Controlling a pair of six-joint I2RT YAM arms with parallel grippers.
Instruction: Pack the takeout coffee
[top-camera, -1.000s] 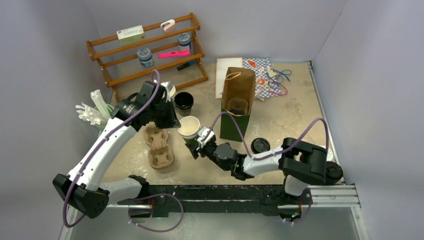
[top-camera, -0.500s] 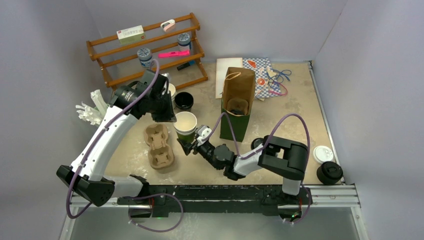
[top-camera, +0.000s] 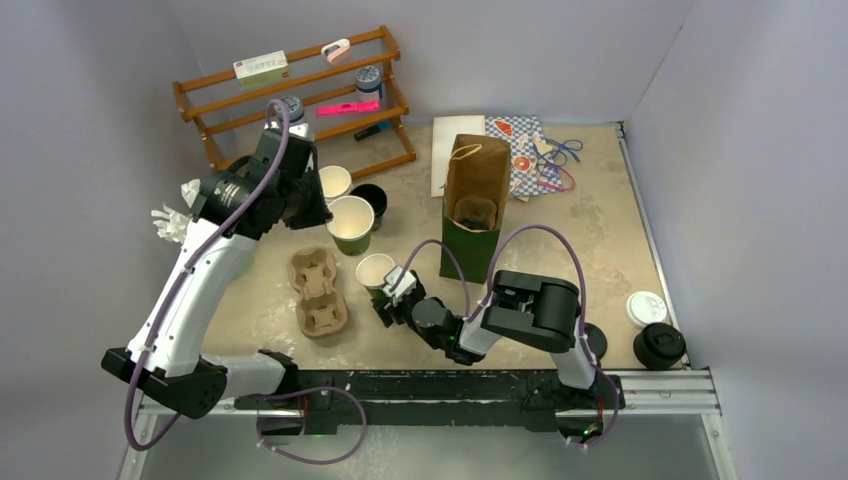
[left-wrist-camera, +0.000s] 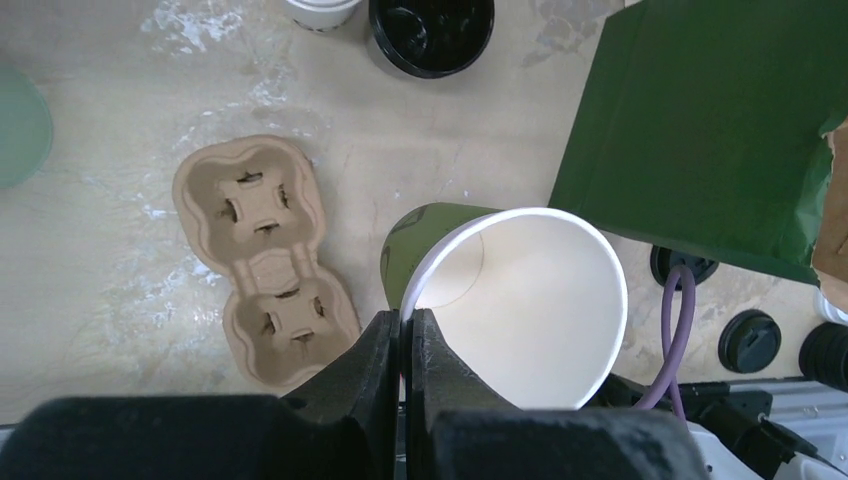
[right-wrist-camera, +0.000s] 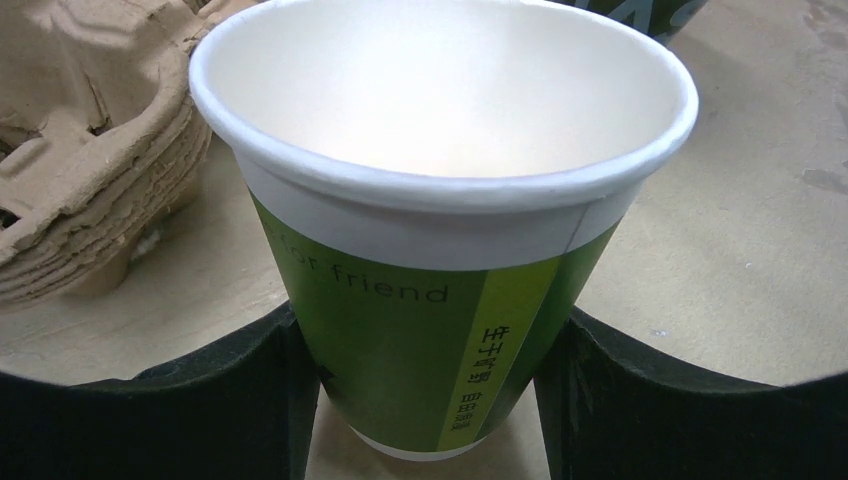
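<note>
Near the front middle of the tabletop, the coffee cup stands upright just right of the carrier, its mouth open and white inside. The right pincer holds it low down, one black finger lying against each side of the green wall. Of its print only "for friend" reads clearly; the characters on the lime stripe are too small to make out.

The left pincer is closed narrow on the rim of a spare cup, pinching the wall inside and out. It holds the cup tilted above the tabletop, past the carrier's far end. From the left wrist this cup hides most of what lies under it. An olive patch at its left edge could be its own wall or something below; I cannot tell which.

Behind, a black cup and a white cup are both cut off by the left wrist view's top edge. The bag stands open, and a dark shape inside it is too dim to name. A black lid by the bag's foot is partly crossed by a purple cable.
</note>
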